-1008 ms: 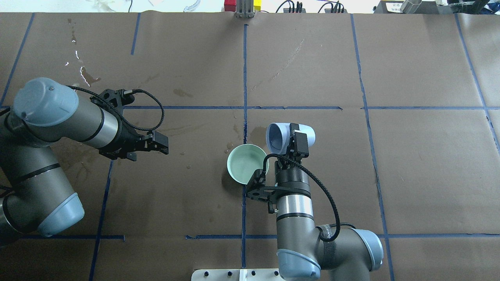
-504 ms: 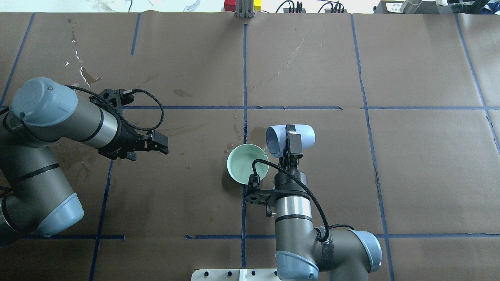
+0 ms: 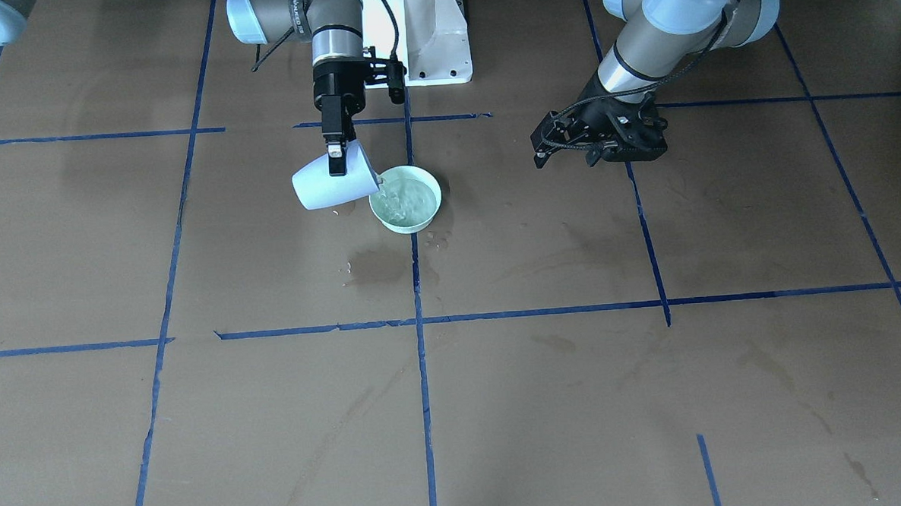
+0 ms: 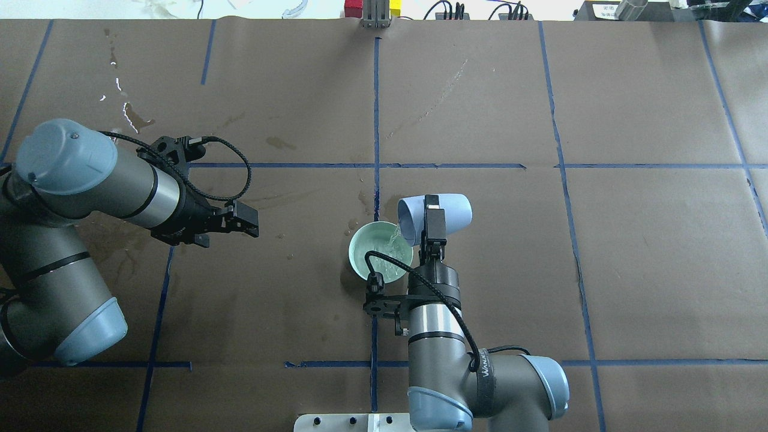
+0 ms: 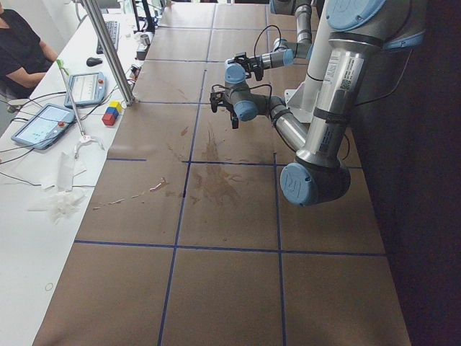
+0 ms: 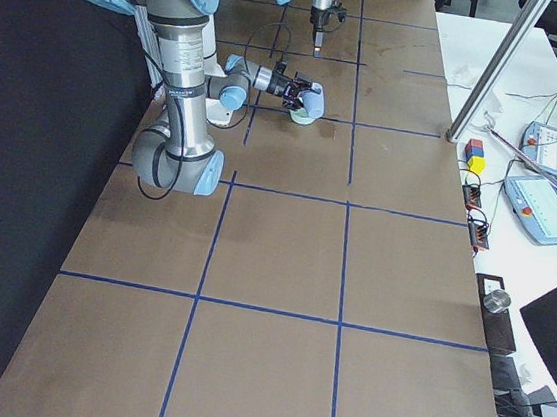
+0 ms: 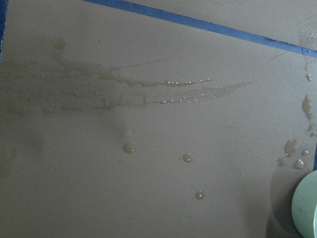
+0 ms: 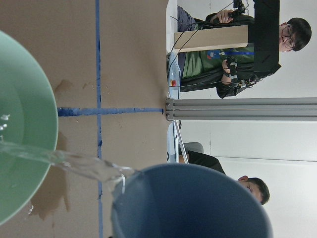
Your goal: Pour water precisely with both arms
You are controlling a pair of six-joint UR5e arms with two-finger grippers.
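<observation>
A pale blue cup [image 4: 450, 213] lies tipped on its side in my right gripper [image 4: 433, 225], which is shut on it. Its mouth hangs over the right rim of a mint-green bowl [image 4: 366, 252] standing on the brown paper. A thin stream of water [image 8: 74, 163] runs from the cup's lip [image 8: 198, 203] into the bowl [image 8: 25, 124], and water [image 3: 406, 202] ripples inside it. My left gripper [image 4: 249, 221] hovers well to the bowl's left, open and holding nothing. The left wrist view catches only the bowl's edge [image 7: 306, 203].
Wet stains and droplets [image 7: 129, 147] mark the paper left of the bowl, and a dark patch [image 3: 375, 264] lies beyond it. Blue tape lines grid the table. A white pedestal [image 3: 418, 34] stands at the robot's base. People [image 8: 223, 54] sit past the far edge.
My right gripper has moved left with the cup and tipped it further, and water now streams into the bowl. The left arm has barely moved.
</observation>
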